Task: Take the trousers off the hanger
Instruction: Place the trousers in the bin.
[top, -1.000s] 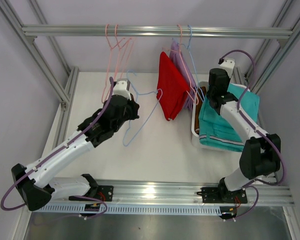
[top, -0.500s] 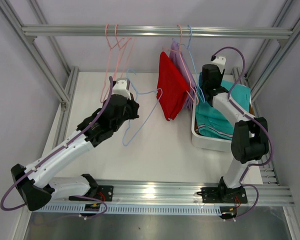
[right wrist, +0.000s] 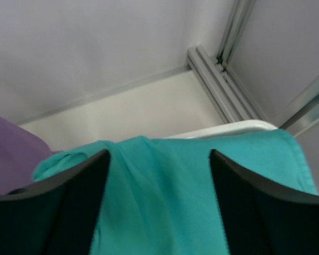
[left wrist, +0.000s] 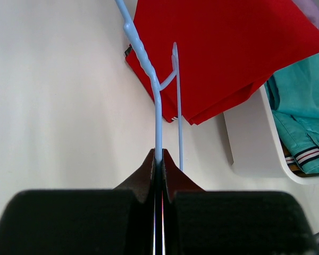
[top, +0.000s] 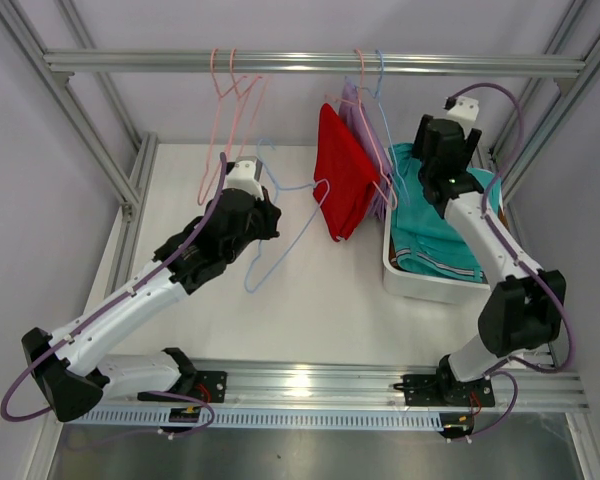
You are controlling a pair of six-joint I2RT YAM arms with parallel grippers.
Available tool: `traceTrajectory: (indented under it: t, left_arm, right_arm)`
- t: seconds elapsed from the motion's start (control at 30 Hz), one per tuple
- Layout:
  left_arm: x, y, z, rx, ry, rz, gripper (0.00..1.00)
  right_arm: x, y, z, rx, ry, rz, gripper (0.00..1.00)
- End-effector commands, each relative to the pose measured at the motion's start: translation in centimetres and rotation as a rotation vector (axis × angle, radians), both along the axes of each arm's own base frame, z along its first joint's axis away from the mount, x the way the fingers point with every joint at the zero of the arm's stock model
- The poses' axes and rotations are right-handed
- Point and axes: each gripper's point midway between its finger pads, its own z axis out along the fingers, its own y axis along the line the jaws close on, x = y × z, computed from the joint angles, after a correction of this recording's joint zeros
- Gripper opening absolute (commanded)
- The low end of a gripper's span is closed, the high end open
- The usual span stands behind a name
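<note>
The red trousers (top: 342, 185) (left wrist: 223, 48) hang folded from a hanger on the top rail, and the lavender trousers (top: 351, 108) (right wrist: 10, 156) hang just behind them. The teal trousers (top: 435, 235) (right wrist: 165, 202) lie crumpled in the white bin (top: 420, 283) (right wrist: 228, 129). My right gripper (top: 444, 182) (right wrist: 159, 156) hovers open right over the teal cloth with nothing between its fingers. To the left of the red trousers, my left gripper (top: 268, 224) (left wrist: 158, 156) is shut on the thin wire of a bare blue hanger (top: 285, 187) (left wrist: 158, 117).
Two bare pink hangers (top: 235, 100) hang at the left of the aluminium rail (top: 180, 62). Frame posts stand at both sides. The bin's wall (left wrist: 250, 143) sits just right of the red cloth. A striped waistband (left wrist: 308, 156) shows on the teal cloth.
My right gripper opened and let go of the teal trousers, which sank from the bin's rim into the bin; that arm lifted toward the back. The left arm held still.
</note>
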Motion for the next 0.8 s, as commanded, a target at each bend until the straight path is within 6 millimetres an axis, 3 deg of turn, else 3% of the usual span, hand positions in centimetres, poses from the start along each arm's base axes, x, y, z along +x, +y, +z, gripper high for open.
traceTrajectory:
  t: [0.0, 0.07, 0.13, 0.23, 0.27, 0.47, 0.5, 0.6, 0.7, 0.77]
  left_arm:
    - [-0.2, -0.4, 3.1, -0.052, -0.057, -0.021, 0.00]
    - [-0.2, -0.5, 3.2, -0.055, -0.059, -0.024, 0.01]
    - [-0.3, -0.4, 3.5, -0.059, -0.063, -0.026, 0.01]
    - [-0.4, -0.6, 3.4, -0.060, -0.062, -0.035, 0.00]
    - [-0.4, -0.6, 3.4, -0.062, -0.062, -0.038, 0.01]
    - [-0.5, -0.7, 3.6, -0.063, -0.063, -0.043, 0.01]
    - [-0.5, -0.7, 3.7, -0.064, -0.064, -0.043, 0.01]
    - [-0.5, -0.7, 3.5, -0.063, -0.062, -0.044, 0.00]
    - [-0.7, -0.7, 3.8, -0.068, -0.066, -0.049, 0.00]
    - [-0.7, -0.6, 3.7, -0.067, -0.065, -0.049, 0.00]
  right_arm:
    - [-1.9, -0.6, 6.4, 0.062, -0.141, -0.007, 0.74]
    - [-2.6, -0.9, 6.1, 0.068, -0.133, -0.012, 0.53]
    - [-2.9, -0.9, 5.2, 0.081, -0.121, -0.010, 0.40]
    - [-3.4, -0.8, 2.4, 0.099, -0.079, -0.011, 0.20]
    - [-3.7, -0.8, 0.6, 0.098, -0.046, -0.012, 0.15]
    - [-3.5, -0.1, -7.9, 0.153, 0.098, -0.006, 0.07]
    - [-3.5, 0.0, -10.4, 0.151, 0.162, -0.011, 0.07]
    - [-3.9, -0.1, -15.0, 0.170, 0.282, -0.045, 0.08]
    - [-4.3, -0.2, -17.7, 0.206, 0.354, -0.062, 0.09]
    - [-4.5, -0.2, -18.2, 0.211, 0.370, -0.068, 0.10]
